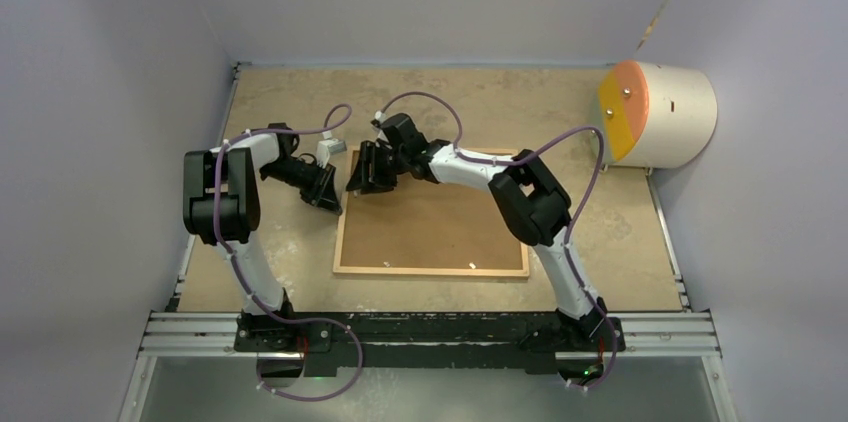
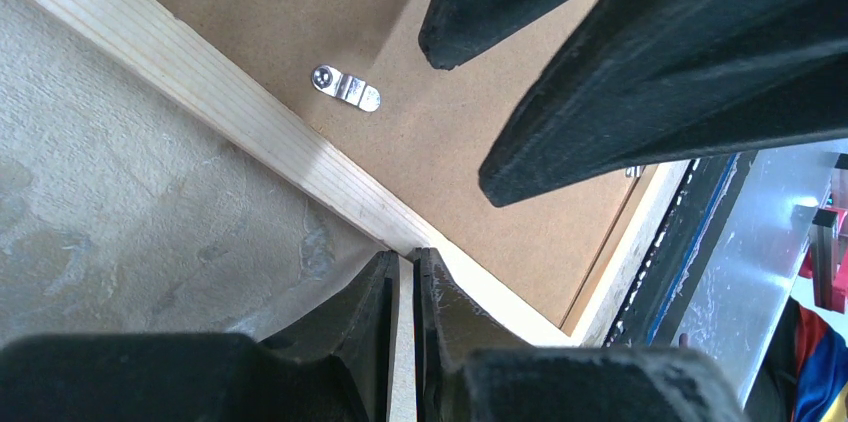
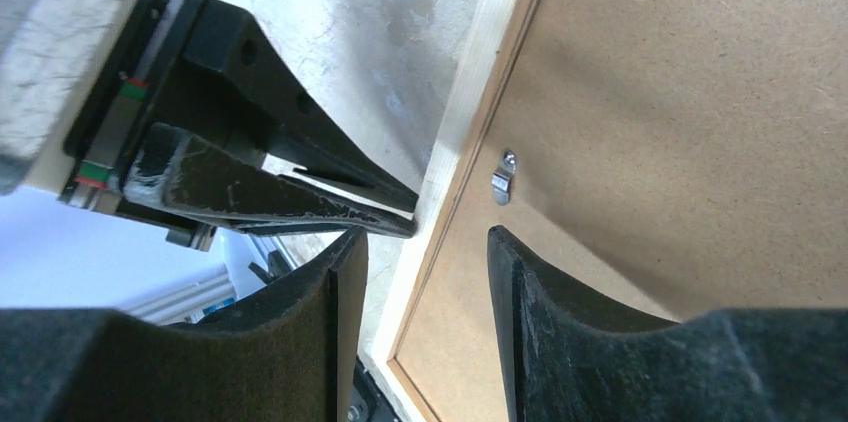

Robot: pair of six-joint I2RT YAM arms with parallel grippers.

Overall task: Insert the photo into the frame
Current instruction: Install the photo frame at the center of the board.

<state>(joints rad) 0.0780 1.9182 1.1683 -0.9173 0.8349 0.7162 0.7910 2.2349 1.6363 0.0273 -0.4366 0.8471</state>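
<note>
Bottom edge of top view: aluminium rail (image 1: pixel 430 327) carrying both arm bases.

Centre: the frame (image 1: pixel 430 270), thin light wooden strips, lying flat on the bench (image 1: pixel 290 272), back side up. Brown backing board (image 1: pixel 440 222) seated inside; small metal turn clips (image 2: pixel 345 89) screwed near its margin.

Midway along the frame's left side: left gripper (image 1: pixel 333 204), fingers pressed almost together, tips against the outer edge of the left strip; hold on anything not discernible.

Just beside it: right gripper (image 1: pixel 358 184), jaws spread, inside the same strip, both fingers above backing board.

Bench surface: mottled beige, scuffed.

Upper right: cream drum (image 1: pixel 670 112) with orange face, lying on its side.

Surround: pale lilac-grey walls (image 1: pixel 100 92).
</note>
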